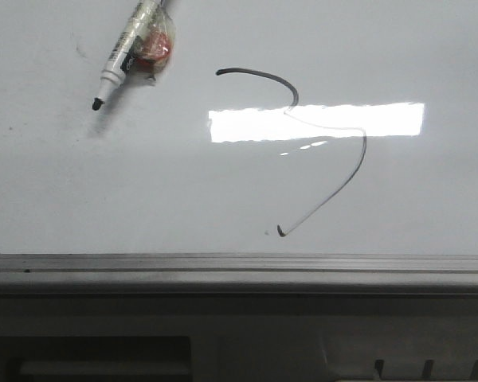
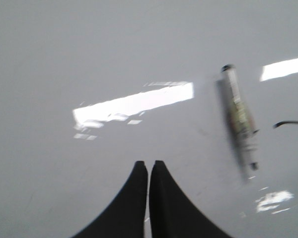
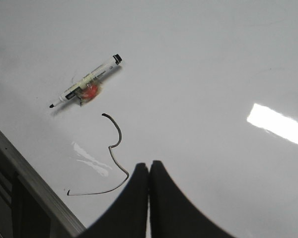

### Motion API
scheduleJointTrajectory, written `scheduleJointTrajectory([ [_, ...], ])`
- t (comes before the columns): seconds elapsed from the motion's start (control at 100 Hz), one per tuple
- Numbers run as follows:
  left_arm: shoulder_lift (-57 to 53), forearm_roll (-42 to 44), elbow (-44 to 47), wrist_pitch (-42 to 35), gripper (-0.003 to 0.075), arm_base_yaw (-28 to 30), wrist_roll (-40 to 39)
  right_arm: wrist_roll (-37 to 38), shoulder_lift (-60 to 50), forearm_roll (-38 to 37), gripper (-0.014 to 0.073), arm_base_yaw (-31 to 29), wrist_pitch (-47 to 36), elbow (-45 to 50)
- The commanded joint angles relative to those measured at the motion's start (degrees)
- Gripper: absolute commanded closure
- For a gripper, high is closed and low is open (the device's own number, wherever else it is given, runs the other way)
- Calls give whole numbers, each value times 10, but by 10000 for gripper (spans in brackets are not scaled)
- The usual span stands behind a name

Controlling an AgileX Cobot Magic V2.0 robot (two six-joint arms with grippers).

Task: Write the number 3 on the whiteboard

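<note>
The whiteboard [image 1: 430, 199] fills most of the front view, with a grey rail [image 1: 239, 267] along its near edge. The number 3 [image 1: 352, 171] is drawn on it as a thin dark line, an upper arc joined to a longer lower curve with a small hook. It also shows in the right wrist view [image 3: 116, 144]. A marker [image 1: 127, 49], uncapped, with a red bit taped to it, lies on the board at the upper left; it also shows in the left wrist view [image 2: 240, 121] and the right wrist view [image 3: 87, 84]. My left gripper [image 2: 149, 163] and right gripper [image 3: 149, 164] are shut and empty above the board.
A bright rectangular glare [image 1: 315, 122] lies across the middle of the 3. Below the rail a dark grey frame with slots [image 1: 223, 342] runs along the near side. Faint smudges [image 1: 81, 49] mark the board left of the marker.
</note>
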Motion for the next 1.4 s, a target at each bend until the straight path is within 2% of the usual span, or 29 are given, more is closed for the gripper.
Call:
scheduleJointTrajectory([
  [0.0,-13,51,34,-59,741,54,-82,-2,7,-14,636,-5,-42,-12],
  [0.16,-61,43,97,-20,741,113,-87,-2,7,-14,636,-5,-42,-12],
  [0.4,-87,23,107,103,741,122,-87,-2,7,-14,636,-5,-42,-12],
  [0.51,-87,-17,107,114,741,122,-87,-2,7,-14,636,-5,-42,-12],
  [1.32,-87,-17,107,114,741,122,-87,-2,7,-14,636,-5,-42,-12],
  [1.39,-87,-17,107,114,741,122,-87,-2,7,-37,636,-9,-10,-10],
])
